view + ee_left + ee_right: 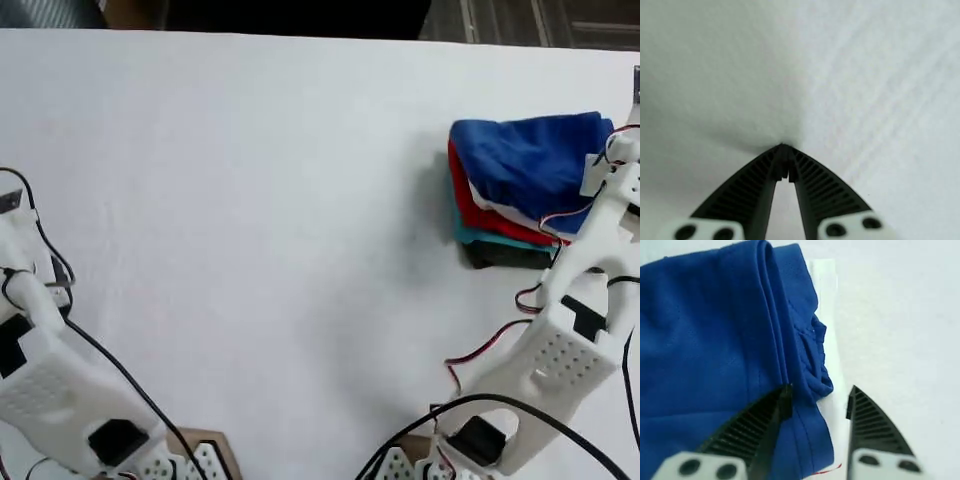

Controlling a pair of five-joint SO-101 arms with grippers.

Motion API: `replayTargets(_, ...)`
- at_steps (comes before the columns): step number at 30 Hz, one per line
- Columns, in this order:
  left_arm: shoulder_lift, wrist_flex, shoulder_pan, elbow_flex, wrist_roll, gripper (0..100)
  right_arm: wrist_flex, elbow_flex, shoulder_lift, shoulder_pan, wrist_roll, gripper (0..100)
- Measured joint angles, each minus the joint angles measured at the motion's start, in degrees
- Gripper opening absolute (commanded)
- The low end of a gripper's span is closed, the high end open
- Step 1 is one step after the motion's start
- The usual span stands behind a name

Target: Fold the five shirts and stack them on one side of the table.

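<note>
Limp and light, the blue shirt seems best pinched at its folded edge, which the spread right end effector straddles; the left end effector is pressed together.

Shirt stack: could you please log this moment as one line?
stack: five folded, blue shirt on top | right pincer: open at its edge | left pincer: shut over table

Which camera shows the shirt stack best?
The high view: the stack shows blue, white, red, teal, black layers. The right wrist view gives the blue shirt close up; the left wrist view faces the table.
</note>
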Motion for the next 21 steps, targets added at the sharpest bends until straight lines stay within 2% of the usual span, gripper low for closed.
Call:
replayTargets(1,0.0,0.0,0.0,0.0,0.0,3,0.0,0.0,0.09,0.0,0.0,1.5)
replayTargets(21,0.0,0.0,0.0,0.0,0.0,3,0.18,-9.23,0.18,5.1,-0.18,2.0)
